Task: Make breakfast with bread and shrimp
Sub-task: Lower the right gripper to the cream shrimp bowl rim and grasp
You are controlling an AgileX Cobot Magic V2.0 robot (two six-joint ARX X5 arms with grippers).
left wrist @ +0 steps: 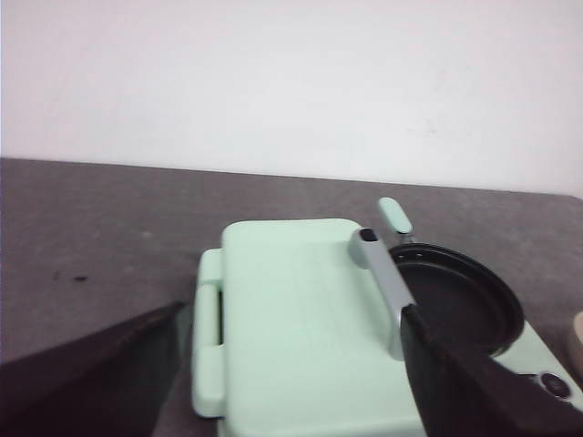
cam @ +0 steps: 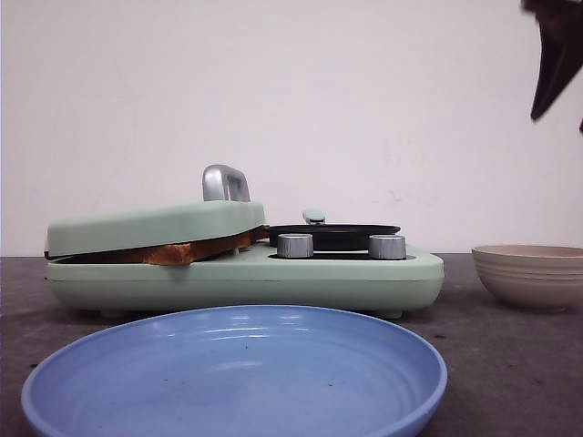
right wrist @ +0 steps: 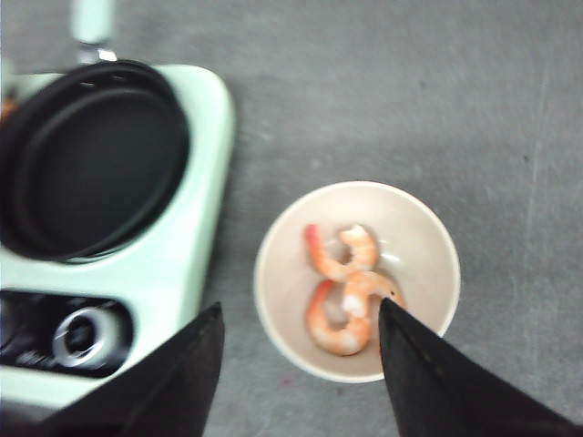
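— While hanging over the bowl with the right fingers spread wide and holding nothing, easy to miss. See the shrimp? Curled up together at the bottom of the bowl, touching.
— So might grab two at once?
— Or pinch one and drag another out. Could also bump the rim and tip the bowl over on the bench.
— Looks slippery, too. Might drop on the way to the pan.
— Right. Not far to go, though: near the bowl, on the green cooker.
— What about the bread?
— Shut under the lid of the cooker. Only a brown edge peeking out in the front view. Could burn if left too long; cannot tell if switched on.
— And the left fingers?
— Spread wide too, holding nothing, hanging over the lid near its handle. Could knock the handle if lowered crooked.
— Blue plate for later?
— Probably. Sitting at the front, with no food on it.
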